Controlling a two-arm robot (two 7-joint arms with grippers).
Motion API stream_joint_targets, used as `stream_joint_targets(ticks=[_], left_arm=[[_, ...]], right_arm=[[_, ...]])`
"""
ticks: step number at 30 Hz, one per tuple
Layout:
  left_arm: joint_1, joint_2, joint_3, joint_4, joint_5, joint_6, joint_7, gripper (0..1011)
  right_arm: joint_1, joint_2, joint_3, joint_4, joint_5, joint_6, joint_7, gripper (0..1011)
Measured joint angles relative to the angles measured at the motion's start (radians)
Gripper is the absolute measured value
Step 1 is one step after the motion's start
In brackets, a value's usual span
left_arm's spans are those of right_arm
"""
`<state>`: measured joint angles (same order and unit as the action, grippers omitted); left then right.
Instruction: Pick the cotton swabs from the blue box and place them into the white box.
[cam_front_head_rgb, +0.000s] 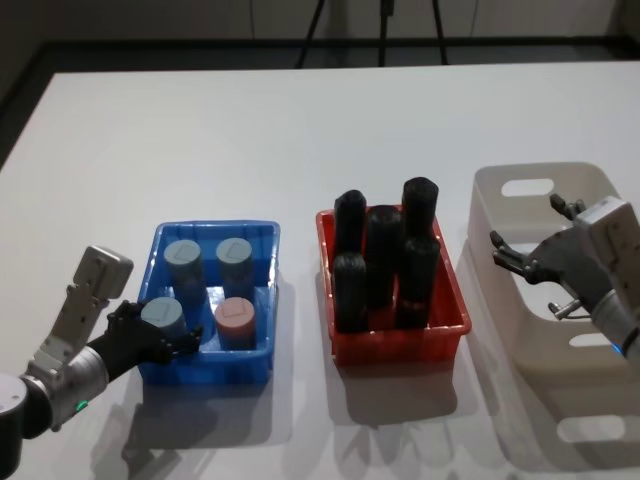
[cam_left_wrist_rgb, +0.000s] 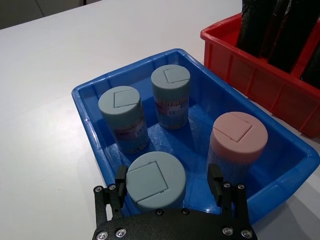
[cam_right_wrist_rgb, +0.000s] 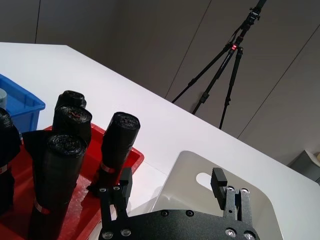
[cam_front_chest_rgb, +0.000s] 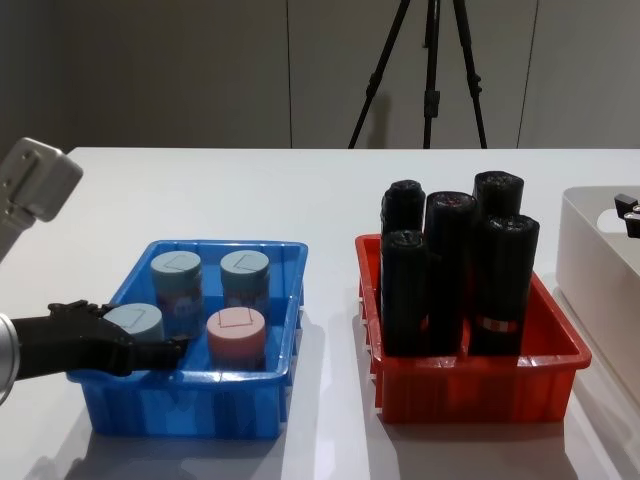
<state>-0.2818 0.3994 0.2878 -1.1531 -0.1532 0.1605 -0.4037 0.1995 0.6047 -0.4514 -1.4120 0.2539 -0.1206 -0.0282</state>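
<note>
The blue box (cam_front_head_rgb: 262, 300) sits at the table's front left and holds the cotton swabs as upright tubs. Two grey-blue tubs (cam_front_head_rgb: 183, 262) (cam_front_head_rgb: 235, 260) stand at its back and a pink-lidded tub (cam_front_head_rgb: 237, 318) at the front right. My left gripper (cam_left_wrist_rgb: 167, 181) is open and straddles the front-left grey-blue tub (cam_left_wrist_rgb: 156, 181), with one finger (cam_left_wrist_rgb: 120, 181) close against its side and the other standing off. The white box (cam_front_head_rgb: 560, 180) is at the right. Above it hovers my right gripper (cam_right_wrist_rgb: 171, 180), open and empty.
A red tray (cam_front_head_rgb: 400, 345) with several tall black rolls (cam_front_head_rgb: 382, 250) stands between the two boxes. A tripod (cam_front_chest_rgb: 430, 70) stands behind the table's far edge. Bare white tabletop stretches behind the boxes.
</note>
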Motion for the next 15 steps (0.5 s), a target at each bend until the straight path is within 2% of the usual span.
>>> stream_joint_targets(ticks=[12, 15], left_arm=[[-0.001, -0.001, -0.002, 0.001, -0.004, -0.001, -0.003, 1002], [-0.001, 0.0, -0.001, 0.001, -0.003, -0.001, -0.002, 953]], right_arm=[[0.0, 0.0, 0.0, 0.0, 0.0, 0.0, 0.0, 1001], [0.0, 0.0, 0.0, 0.0, 0.0, 0.0, 0.0, 1001]])
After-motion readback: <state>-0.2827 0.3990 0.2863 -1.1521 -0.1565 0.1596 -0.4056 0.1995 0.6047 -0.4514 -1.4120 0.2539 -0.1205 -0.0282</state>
